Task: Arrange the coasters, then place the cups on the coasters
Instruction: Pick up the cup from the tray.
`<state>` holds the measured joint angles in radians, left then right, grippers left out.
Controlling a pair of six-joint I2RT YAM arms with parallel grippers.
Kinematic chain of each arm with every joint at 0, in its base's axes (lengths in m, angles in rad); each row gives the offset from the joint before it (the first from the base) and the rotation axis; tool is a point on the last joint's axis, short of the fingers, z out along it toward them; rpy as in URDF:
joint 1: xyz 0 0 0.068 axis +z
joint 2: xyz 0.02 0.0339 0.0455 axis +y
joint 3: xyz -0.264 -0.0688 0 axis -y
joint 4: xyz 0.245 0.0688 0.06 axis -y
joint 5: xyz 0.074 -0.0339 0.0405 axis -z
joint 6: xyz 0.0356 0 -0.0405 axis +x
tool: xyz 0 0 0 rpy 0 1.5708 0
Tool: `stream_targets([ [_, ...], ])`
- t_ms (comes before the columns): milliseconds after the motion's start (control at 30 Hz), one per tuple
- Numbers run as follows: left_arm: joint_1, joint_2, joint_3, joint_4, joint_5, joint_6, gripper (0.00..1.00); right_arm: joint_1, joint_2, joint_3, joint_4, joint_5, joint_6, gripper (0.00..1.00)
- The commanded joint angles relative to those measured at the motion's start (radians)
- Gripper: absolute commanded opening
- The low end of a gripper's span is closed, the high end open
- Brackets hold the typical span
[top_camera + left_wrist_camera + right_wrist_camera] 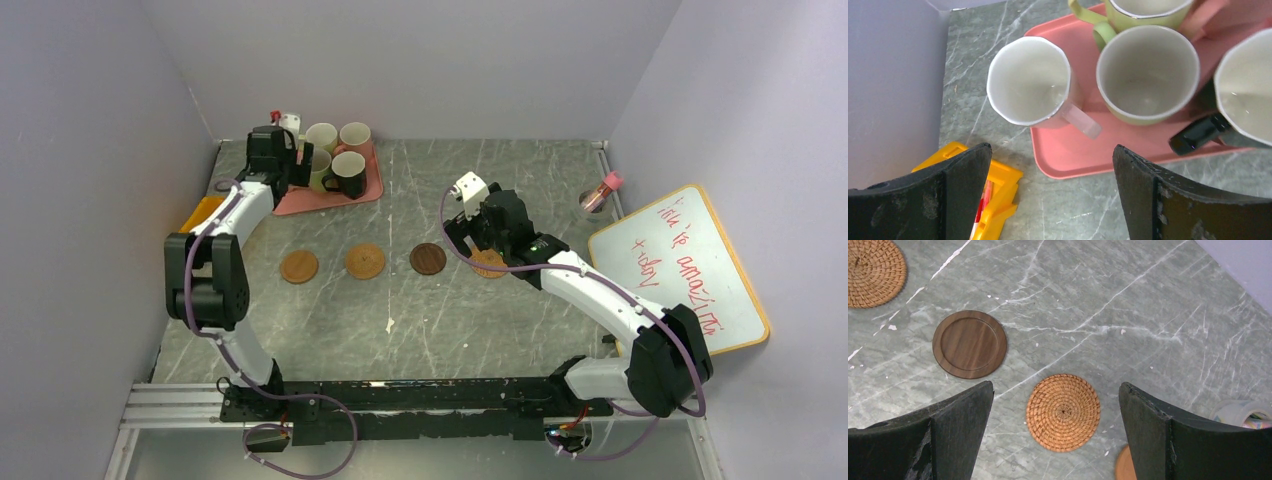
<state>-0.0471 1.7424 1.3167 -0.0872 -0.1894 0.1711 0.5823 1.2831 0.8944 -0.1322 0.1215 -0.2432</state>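
Observation:
Several cups stand on a pink tray: a pink mug, a yellow-green mug, a black mug, and another yellow-green one behind. My left gripper hangs open above the tray's near corner, holding nothing. On the table lie a row of coasters: tan, woven, dark brown. My right gripper is open over a woven coaster, with the dark brown coaster to its left. An orange coaster edge peeks by the right finger.
A yellow plastic object lies left of the tray near the wall. A clear jar with a pink lid and a whiteboard sit at the right. Purple walls close in the table on three sides.

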Motion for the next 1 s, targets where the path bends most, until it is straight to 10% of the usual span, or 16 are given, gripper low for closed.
stream_targets([
  [0,0.004,0.042,0.059,0.050,-0.103,-0.048,0.96,-0.002,-0.001,-0.002,0.043,0.008,-0.007,1.00],
  [967,0.004,0.164,0.124,0.138,-0.203,-0.060,0.96,-0.002,0.001,-0.002,0.037,-0.008,-0.013,1.00],
])
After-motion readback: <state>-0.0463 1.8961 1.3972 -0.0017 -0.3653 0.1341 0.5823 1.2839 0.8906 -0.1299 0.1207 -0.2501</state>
